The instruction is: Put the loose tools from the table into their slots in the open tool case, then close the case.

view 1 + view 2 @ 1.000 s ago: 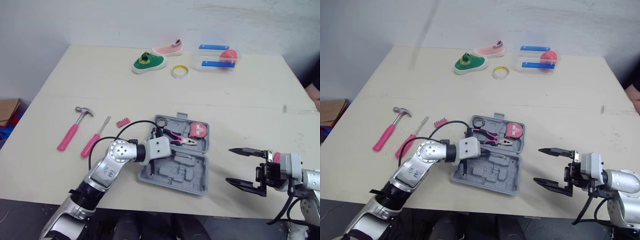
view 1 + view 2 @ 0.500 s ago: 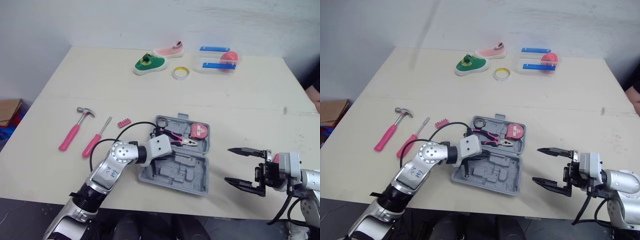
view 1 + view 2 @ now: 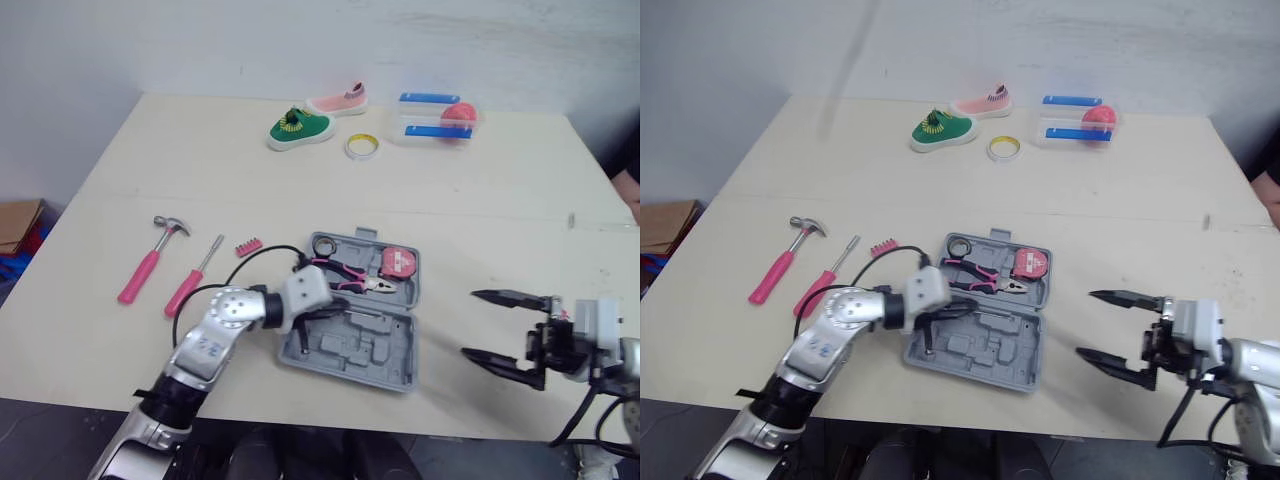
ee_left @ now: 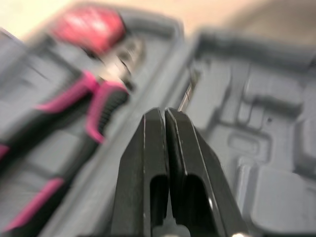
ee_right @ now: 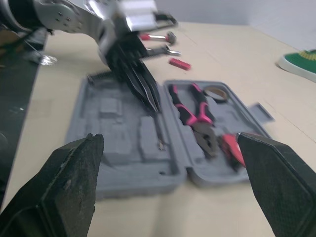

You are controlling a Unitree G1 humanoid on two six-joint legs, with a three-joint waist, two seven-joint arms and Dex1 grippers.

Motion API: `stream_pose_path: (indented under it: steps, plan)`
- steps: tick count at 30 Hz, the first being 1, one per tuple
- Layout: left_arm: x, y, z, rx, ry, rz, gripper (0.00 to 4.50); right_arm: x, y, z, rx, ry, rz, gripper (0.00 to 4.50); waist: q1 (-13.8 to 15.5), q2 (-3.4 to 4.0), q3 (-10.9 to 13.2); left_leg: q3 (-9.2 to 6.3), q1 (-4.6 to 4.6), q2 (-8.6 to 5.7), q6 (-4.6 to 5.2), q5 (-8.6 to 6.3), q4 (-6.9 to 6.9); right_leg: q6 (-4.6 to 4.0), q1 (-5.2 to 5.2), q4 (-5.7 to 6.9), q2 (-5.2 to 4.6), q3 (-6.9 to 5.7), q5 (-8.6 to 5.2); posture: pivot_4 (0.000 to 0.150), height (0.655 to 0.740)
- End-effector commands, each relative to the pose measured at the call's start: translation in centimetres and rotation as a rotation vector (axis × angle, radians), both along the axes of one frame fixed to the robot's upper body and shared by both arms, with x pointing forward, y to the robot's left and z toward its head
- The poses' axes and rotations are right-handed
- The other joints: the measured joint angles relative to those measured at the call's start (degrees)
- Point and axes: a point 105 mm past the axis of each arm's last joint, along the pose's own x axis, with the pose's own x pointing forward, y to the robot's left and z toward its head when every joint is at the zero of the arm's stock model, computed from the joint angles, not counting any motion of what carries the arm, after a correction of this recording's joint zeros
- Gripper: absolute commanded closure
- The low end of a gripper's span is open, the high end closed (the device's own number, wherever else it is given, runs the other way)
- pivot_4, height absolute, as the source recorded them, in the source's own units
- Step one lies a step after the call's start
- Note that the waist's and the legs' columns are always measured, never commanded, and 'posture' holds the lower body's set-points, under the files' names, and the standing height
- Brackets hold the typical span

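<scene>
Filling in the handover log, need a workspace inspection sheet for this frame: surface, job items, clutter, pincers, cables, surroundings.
Surface: pale table, no spills seen.
Job's things: tool case open, pliers and tape measure inside; hammer, screwdriver and bit strip loose to its left.
Clutter: green shoe, pink shoe, tape roll, clear box at the far side.
Pincers: left pincer shut, over the case; right pincer open, right of the case.
Cables: black cable loops off the left arm.
Surroundings: cardboard box on the floor, left.
</scene>
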Motion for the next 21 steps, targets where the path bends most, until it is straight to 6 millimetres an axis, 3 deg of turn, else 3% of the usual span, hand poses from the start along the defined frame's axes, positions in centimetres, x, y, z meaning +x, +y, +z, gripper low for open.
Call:
stream_pose_path:
  steps: [1,2,5,11,13,14,17,21]
  plan:
    - [-0.4,3.7,4.6,-0.12,-0.221,0.049,4.43,-0.3,-2.8,1.0,0.018,-0.04,-0.106,0.0,0.0,0.0,0.0,0.0,0.0,0.01,-0.02,-0.01,0.0,0.0,0.02,-0.08,0.02,-0.01,0.0,0.15,0.74]
    - [-0.4,4.5,4.8,-0.121,-0.233,0.069,4.43,-0.5,-3.3,0.9,0.023,-0.036,-0.126,0.0,0.0,0.01,0.0,0.0,0.01,0.03,-0.02,-0.02,-0.06,0.0,0.08,-0.25,0.03,-0.01,0.0,0.15,0.74]
    - [-0.1,9.8,4.7,-0.108,-0.164,0.217,3.66,-1.0,-6.7,0.1,0.02,-0.051,-0.281,0.0,0.0,0.02,0.0,0.09,0.0,0.01,0.0,-0.07,-0.21,0.01,0.13,-0.57,0.03,0.02,0.0,0.15,0.74]
    - [-1.3,22.0,4.2,-0.082,-0.123,0.636,1.04,-3.3,-13.3,-0.6,-0.012,-0.074,-0.575,0.0,-0.4,0.01,0.0,0.4,0.05,-0.01,0.0,-0.15,-0.63,0.05,0.0,-0.94,0.0,0.18,-0.04,0.15,0.74]
    - [-2.4,24.9,3.7,-0.089,-0.089,0.732,0.16,-4.2,-14.9,-0.7,-0.034,-0.081,-0.641,0.0,-0.5,0.02,0.0,0.46,0.09,-0.02,-0.02,-0.16,-0.7,0.03,0.0,-0.97,-0.01,0.21,-0.06,0.15,0.74]
    - [-3.4,27.4,3.2,-0.09,-0.06,0.821,0.06,-4.8,-16.0,-0.7,-0.048,-0.091,-0.695,0.0,-0.6,0.02,0.0,0.48,0.11,-0.02,-0.02,-0.16,-0.73,0.01,-0.01,-0.97,-0.03,0.22,-0.07,0.15,0.74]
    - [-5.8,32.4,2.2,-0.076,-0.026,1.005,0.06,-6.1,-17.9,-0.8,-0.063,-0.103,-0.793,0.0,-1.3,0.01,0.0,0.5,0.17,-0.02,-0.04,-0.18,-0.8,-0.02,-0.01,-0.96,-0.07,0.22,-0.08,0.15,0.74]
    - [-7.9,36.5,1.7,-0.079,-0.027,1.167,0.06,-7.4,-19.3,-1.3,-0.084,-0.086,-0.862,0.0,-1.7,-0.04,0.0,0.35,0.19,0.0,-0.18,-0.31,-0.88,-0.13,0.02,-0.94,-0.11,0.07,-0.13,0.15,0.74]
